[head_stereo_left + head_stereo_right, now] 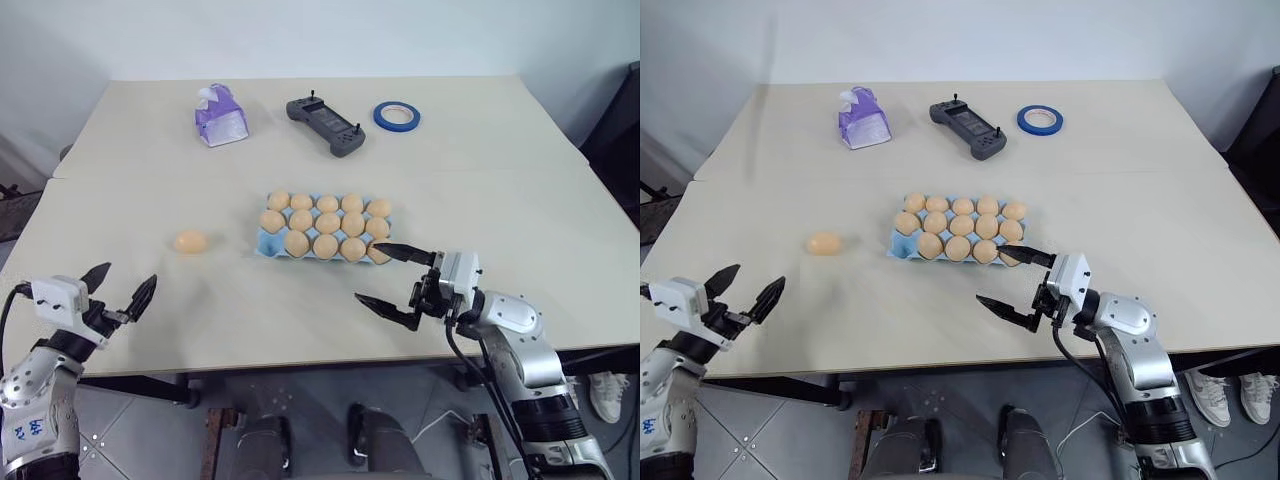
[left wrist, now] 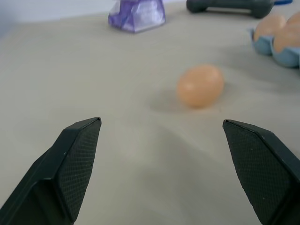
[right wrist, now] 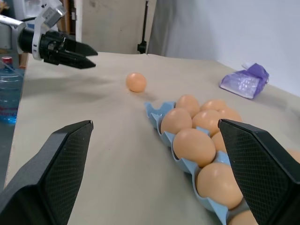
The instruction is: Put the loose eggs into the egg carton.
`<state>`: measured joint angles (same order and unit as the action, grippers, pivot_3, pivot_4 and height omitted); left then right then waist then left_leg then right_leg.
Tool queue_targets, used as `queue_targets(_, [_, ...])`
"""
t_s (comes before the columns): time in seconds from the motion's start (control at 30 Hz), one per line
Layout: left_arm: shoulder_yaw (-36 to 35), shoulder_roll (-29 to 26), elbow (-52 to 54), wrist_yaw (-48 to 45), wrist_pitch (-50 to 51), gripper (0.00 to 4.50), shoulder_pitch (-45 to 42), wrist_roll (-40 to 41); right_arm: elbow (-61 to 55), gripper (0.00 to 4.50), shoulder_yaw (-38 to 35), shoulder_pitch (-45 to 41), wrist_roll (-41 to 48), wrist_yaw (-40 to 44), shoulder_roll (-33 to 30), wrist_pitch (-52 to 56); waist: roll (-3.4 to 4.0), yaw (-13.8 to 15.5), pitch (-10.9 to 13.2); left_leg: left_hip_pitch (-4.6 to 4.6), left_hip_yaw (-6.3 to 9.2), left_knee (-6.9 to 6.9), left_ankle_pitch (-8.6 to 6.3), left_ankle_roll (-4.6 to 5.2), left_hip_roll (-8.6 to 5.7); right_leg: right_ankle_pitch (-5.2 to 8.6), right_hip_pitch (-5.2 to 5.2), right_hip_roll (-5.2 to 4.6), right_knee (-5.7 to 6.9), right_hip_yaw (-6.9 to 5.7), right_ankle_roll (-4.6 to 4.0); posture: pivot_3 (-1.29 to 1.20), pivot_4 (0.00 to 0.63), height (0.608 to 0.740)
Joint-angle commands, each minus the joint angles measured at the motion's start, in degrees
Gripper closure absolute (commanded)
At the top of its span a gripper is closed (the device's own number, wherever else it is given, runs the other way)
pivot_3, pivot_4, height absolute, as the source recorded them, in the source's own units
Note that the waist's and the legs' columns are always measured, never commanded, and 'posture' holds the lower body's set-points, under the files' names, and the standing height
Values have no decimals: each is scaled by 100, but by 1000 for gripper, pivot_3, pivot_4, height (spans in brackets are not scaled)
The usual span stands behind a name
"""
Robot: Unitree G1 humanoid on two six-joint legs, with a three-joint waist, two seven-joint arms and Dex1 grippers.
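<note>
One loose egg, tan-orange, lies on the table left of the egg carton. The carton is a light-blue tray holding several eggs, and its front-left pocket looks bare. My left gripper is open near the table's front-left edge, pointing toward the loose egg and well short of it, with nothing between its fingers. My right gripper is open and empty just off the carton's front-right corner, pointing left. Along the right gripper's view run the carton, the loose egg beyond it, and the left gripper.
At the back of the table are a purple tissue pack, a black handheld controller and a blue tape roll. The table's front edge runs just behind both grippers. A water bottle stands off the table's left side.
</note>
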<state>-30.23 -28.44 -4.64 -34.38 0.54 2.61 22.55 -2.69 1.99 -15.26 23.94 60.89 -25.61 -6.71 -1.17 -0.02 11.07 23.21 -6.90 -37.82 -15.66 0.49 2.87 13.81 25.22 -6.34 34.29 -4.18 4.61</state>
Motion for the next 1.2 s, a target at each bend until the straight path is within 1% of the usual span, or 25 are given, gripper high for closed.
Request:
queue_targets(0.03, [153,48,304,159,157,105,-209,125,18,0,-46,-85,78,138,-28,-96,0,-1,0,1,0,1,0,0,0,0,0,0,-3,-1,0,0,150,740])
queue_targets(0.17, [507,-27,-147,417,256,105,-905,-204,105,0,-21,-128,61,227,-18,-95,-1,0,-1,2,1,7,0,0,1,-1,0,2,-4,-6,2,0,150,740])
queue_targets(0.37, [952,-77,-1192,545,-51,105,-2018,-652,390,0,116,-112,-89,344,65,-270,-5,-37,-3,1,-18,10,2,3,-3,-5,4,8,-2,-17,7,0,150,740])
queue_targets(0.43, [1106,-85,-1619,589,-138,105,-2309,-834,508,0,147,-157,-132,312,151,-316,-6,-41,-3,0,-25,12,14,26,-4,-5,8,17,1,-29,8,0,150,740])
queue_targets(0.53, [1266,-68,-2221,572,-228,105,-2648,-976,643,0,188,-192,-168,248,322,-399,-6,-37,-4,0,-32,12,16,29,-3,-5,15,23,10,-30,8,0,150,740])
queue_targets(0.67, [1364,-63,-2656,598,-211,105,-2849,-1052,773,0,187,-138,-212,216,476,-562,-7,-37,-4,0,-33,11,16,29,-5,-5,17,20,15,-30,8,0,150,740])
queue_targets(0.7, [1363,-40,-2700,558,-249,469,-2887,-1014,788,0,188,-101,-225,214,494,-597,-8,-31,-5,0,-33,11,16,29,-5,-5,17,18,16,-31,8,0,150,740])
queue_targets(0.73, [1359,-23,-2726,525,-289,657,-2911,-983,799,0,190,-78,-232,214,503,-624,-8,-27,-5,-1,-32,11,15,27,-5,-5,17,14,17,-31,8,0,150,740])
queue_targets(0.8, [1354,-14,-2707,463,-318,1340,-2921,-936,785,0,184,-41,-243,192,507,-646,-8,-26,-5,-2,-32,11,8,15,-6,-5,17,8,20,-31,8,0,150,740])
queue_targets(0.9, [1257,45,-2287,104,-438,2271,-2869,-589,709,0,116,63,-227,144,444,-640,-8,-26,-5,-1,-32,11,5,10,-8,-5,17,0,21,-31,8,0,150,740])
queue_targets(0.93, [1244,52,-2091,-51,-468,2376,-2835,-467,668,0,89,107,-212,130,410,-630,-8,-26,-5,-2,-32,11,5,9,-8,-5,17,-1,21,-31,8,0,150,740])
queue_targets(1.0, [1350,17,-1671,-357,-436,2376,-2763,-351,576,0,26,213,-195,88,333,-603,-9,-26,-5,0,-32,11,5,9,-7,-5,17,-9,20,-31,8,0,150,740])
queue_targets(1.07, [1600,-25,-1311,-655,-357,2376,-2723,-396,496,0,-36,327,-178,26,247,-580,-9,-25,-5,-1,-32,11,5,8,-8,-5,17,-10,20,-32,8,0,150,740])
queue_targets(1.2, [2048,50,-1081,-1073,-272,2376,-2833,-472,412,0,-110,486,-185,-70,142,-555,-9,-16,-5,-2,-35,11,6,10,-16,-5,16,3,21,-32,8,0,150,740])
